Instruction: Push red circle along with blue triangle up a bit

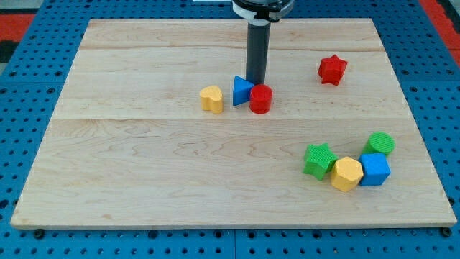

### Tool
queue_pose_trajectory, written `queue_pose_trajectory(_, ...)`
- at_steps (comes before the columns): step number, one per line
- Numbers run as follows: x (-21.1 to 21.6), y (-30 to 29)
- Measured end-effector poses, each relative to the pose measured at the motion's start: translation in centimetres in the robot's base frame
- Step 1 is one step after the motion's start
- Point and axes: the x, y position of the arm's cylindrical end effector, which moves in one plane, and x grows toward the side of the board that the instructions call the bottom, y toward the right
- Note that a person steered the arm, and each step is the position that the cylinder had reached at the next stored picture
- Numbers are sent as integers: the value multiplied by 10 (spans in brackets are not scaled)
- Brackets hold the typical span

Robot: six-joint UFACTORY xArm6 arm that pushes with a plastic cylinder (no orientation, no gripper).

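The red circle [261, 98] and the blue triangle [242, 91] sit side by side and touching near the middle of the wooden board [144, 180], the triangle on the left. My tip [256, 82] stands just above them in the view, right behind the gap between the two, close to or touching them. The rod comes down from the view's top.
A yellow heart [211, 98] lies just left of the blue triangle. A red star [332, 69] sits at the upper right. At the lower right a green star [319, 159], a yellow hexagon [346, 173], a blue cube [374, 170] and a green circle [379, 144] cluster together.
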Motion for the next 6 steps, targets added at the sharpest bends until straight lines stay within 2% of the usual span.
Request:
queue_pose_trajectory(2, 7, 28)
queue_pose_trajectory(3, 12, 82)
queue_pose_trajectory(4, 45, 87)
queue_pose_trajectory(6, 47, 51)
